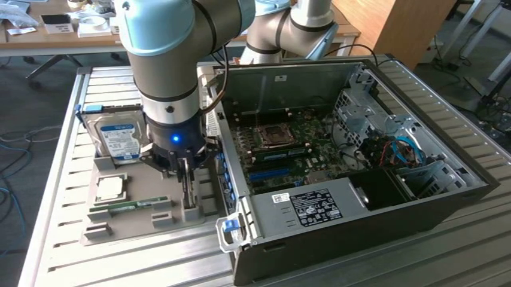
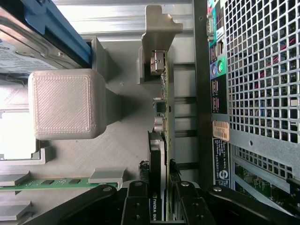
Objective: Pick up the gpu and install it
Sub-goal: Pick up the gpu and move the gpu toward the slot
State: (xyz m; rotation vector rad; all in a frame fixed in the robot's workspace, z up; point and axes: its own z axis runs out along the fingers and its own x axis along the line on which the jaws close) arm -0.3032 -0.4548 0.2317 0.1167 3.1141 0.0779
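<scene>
Slatted bench [image 1: 56, 251], grey holder [image 1: 128, 227] — gripper [image 2: 158, 206] clamps the gpu [image 2: 157, 154] (standing edgewise); a skewed lift might jam it.

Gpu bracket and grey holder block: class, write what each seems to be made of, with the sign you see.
Bracket of the gpu: probably bare metal, silvery, dull sheen. Holder block: likely printed plastic, matt grey, fine layered lines across its face.

I see a robotics lab: open black desktop computer case [image 1: 319, 239] on a slatted grey metal table [image 1: 447, 257], cluttered wooden workbench [image 1: 104, 37] behind.
</scene>
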